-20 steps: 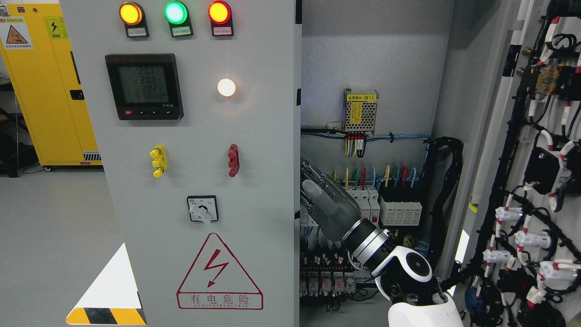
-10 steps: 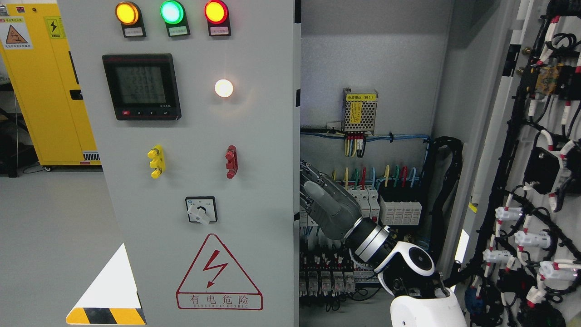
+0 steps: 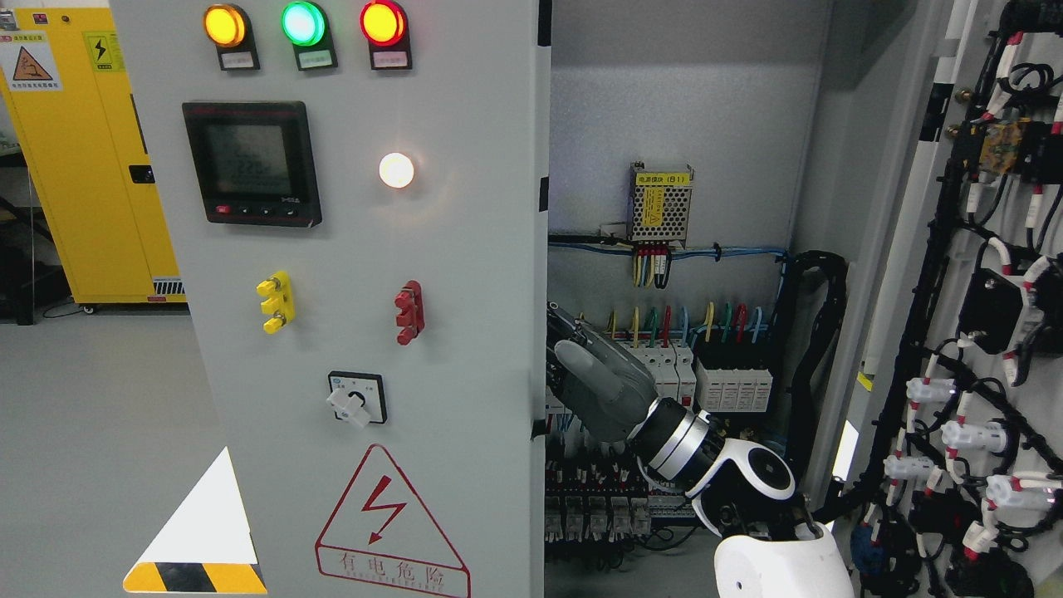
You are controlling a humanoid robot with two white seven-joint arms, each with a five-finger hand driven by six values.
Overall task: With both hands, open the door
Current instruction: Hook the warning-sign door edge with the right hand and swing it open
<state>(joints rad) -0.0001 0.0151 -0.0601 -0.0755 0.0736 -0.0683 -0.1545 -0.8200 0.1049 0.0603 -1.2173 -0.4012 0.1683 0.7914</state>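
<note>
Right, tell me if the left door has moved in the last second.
Yes. The left door has swung: its lamps and meter drifted left and tilted, away from the fixed power supply inside, with the robot hand at its edge.

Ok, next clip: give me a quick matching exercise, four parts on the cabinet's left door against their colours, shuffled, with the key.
Things:
1. middle lamp in the top row
2. round light beside the meter
3. handle below the meter
4. handle nearer the door edge

Colours:
A. red
B. white
C. green
D. yellow

Pairs: 1-C, 2-B, 3-D, 4-A
</note>
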